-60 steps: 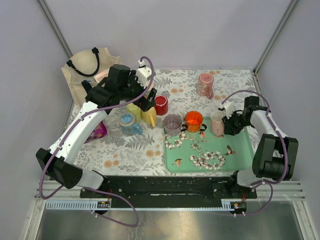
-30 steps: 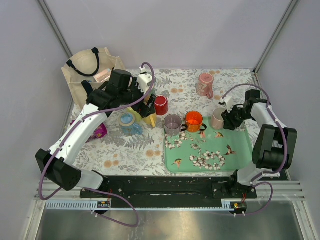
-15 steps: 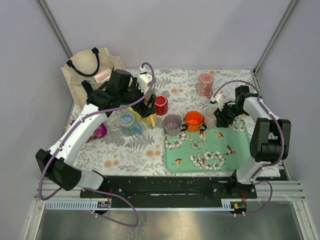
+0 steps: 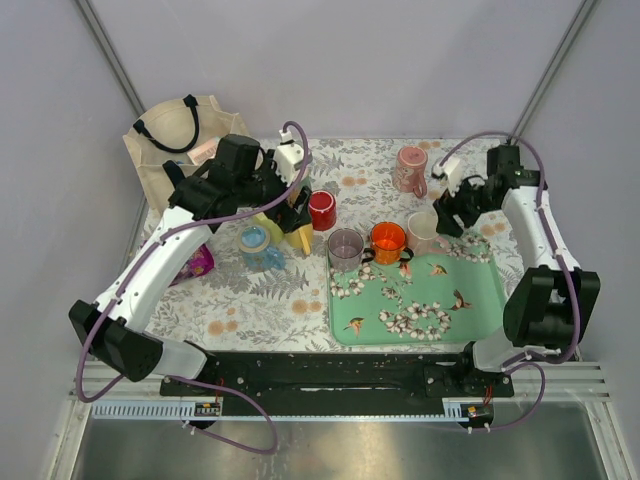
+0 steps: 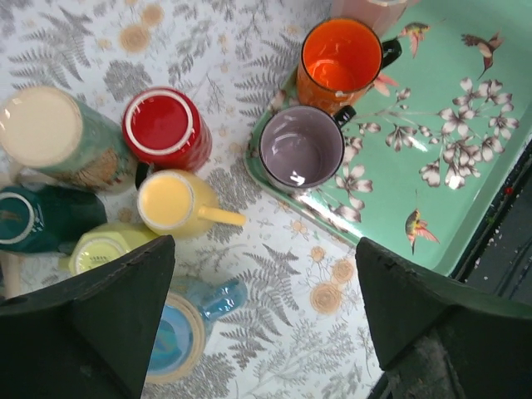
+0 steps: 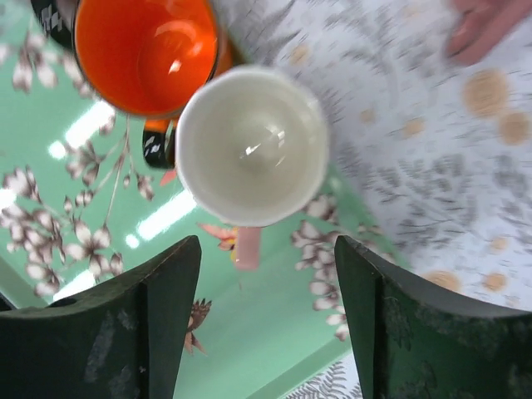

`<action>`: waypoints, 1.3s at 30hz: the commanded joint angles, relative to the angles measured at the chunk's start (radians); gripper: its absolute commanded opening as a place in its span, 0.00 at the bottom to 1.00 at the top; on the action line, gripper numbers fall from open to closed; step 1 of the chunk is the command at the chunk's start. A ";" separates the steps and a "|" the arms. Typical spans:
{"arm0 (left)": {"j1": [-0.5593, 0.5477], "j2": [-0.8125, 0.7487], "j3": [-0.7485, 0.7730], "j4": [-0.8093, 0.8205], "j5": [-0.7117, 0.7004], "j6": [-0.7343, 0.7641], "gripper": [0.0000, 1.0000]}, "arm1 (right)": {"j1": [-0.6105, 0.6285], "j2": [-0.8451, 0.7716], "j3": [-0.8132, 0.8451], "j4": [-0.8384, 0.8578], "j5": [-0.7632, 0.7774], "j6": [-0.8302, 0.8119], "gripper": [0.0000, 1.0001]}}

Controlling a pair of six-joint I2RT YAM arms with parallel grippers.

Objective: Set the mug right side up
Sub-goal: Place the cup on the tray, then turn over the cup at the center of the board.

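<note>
mug (image 6: 252,145) stands upright at the tray's (image 4: 490,285) 12 o'clock rim, orange mug (image 6: 145,50) just beside at its 9. right gripper (image 6: 266,245) hangs spread above it, empty; left gripper (image 5: 264,245) spread too. risk: a finger lifting away clips the rim and tips it.
</note>
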 commanded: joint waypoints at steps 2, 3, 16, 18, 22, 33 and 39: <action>0.004 -0.041 0.072 0.035 0.019 0.077 0.93 | -0.003 0.008 0.236 0.008 -0.036 0.284 0.75; 0.004 -0.039 0.064 0.058 0.015 0.079 0.93 | -0.002 0.017 0.259 0.036 -0.015 0.337 0.76; -0.045 0.065 -0.240 0.744 -0.209 -0.053 0.99 | 0.041 0.336 0.502 0.261 0.189 0.531 0.99; -0.048 0.120 -0.105 0.556 -0.211 -0.049 0.99 | 0.043 0.374 0.499 0.321 0.181 0.528 1.00; -0.042 0.130 -0.049 0.426 -0.232 -0.025 0.99 | 0.053 0.442 0.463 0.452 0.153 0.513 1.00; -0.046 0.140 -0.036 0.366 -0.260 -0.029 0.99 | 0.107 0.667 0.652 0.418 0.216 0.387 0.89; -0.063 0.154 -0.043 0.317 -0.507 0.013 0.99 | 0.127 0.794 0.819 0.279 0.277 0.324 0.82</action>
